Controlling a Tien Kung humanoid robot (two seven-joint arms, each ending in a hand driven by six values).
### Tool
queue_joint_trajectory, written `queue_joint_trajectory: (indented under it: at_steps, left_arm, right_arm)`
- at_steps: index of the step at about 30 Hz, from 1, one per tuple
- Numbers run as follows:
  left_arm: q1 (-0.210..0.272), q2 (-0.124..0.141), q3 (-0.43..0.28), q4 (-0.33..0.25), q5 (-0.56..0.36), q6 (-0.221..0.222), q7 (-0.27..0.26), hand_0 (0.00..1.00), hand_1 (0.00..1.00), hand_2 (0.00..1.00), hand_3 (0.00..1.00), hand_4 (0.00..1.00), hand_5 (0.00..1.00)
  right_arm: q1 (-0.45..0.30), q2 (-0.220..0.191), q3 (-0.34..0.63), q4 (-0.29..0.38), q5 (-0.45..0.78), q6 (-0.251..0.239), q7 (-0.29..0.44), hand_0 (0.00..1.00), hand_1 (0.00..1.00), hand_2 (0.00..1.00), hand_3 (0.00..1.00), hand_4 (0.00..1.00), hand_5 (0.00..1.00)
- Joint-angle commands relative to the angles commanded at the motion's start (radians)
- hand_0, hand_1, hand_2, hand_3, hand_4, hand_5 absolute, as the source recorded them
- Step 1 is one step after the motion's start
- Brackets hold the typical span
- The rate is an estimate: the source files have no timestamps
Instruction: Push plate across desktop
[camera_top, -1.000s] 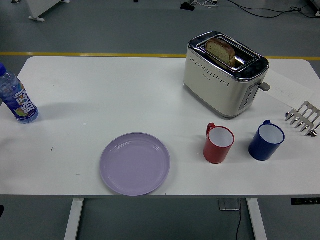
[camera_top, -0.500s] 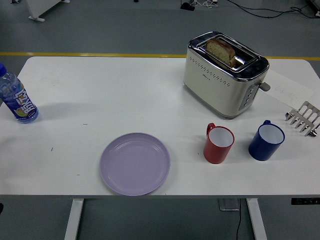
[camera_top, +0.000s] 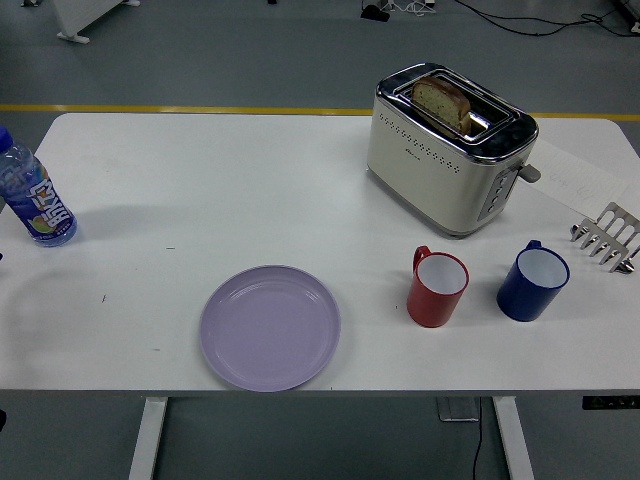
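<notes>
A round lilac plate (camera_top: 270, 327) lies empty on the white table (camera_top: 230, 190), near the front edge and a little left of the middle. Neither robot hand is in the head view. Only a faint shadow falls on the table at the far left, below the bottle.
A water bottle (camera_top: 32, 195) stands at the left edge. A silver toaster (camera_top: 448, 148) with a slice of bread in it stands at the back right. A red mug (camera_top: 437, 288) and a blue mug (camera_top: 532, 281) stand right of the plate. A metal rack (camera_top: 606, 237) and a paper sheet (camera_top: 580, 178) lie at the right edge.
The objects have not moved. A faint shadow at the table's far left edge has shifted slightly.
</notes>
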Motion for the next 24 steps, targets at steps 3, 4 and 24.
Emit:
queue_joint_trajectory:
  at_steps: [3,4,24]
  left_arm:
    - [0.009,-0.02,-0.017,-0.029,-0.095,-0.064,0.092,0.637,0.673,0.665,0.597,0.511,0.998]
    - [0.01,-0.026,-0.019,-0.033,-0.116,-0.08,0.114,0.637,0.673,0.665,0.597,0.511,0.998]
    - [-0.019,-0.044,0.037,-0.03,-0.16,-0.135,0.154,0.594,0.663,0.626,0.58,0.498,0.998]
  right_arm:
    - [0.0,0.0,0.0,0.0,0.001,-0.001,0.0,0.597,0.595,0.673,0.635,0.208,0.491]
    - [0.0,0.0,0.001,0.0,0.0,-0.001,0.001,0.597,0.595,0.673,0.635,0.208,0.491]
    - [-0.002,0.0,0.0,0.001,-0.002,0.0,-0.001,0.598,0.595,0.672,0.636,0.208,0.49]
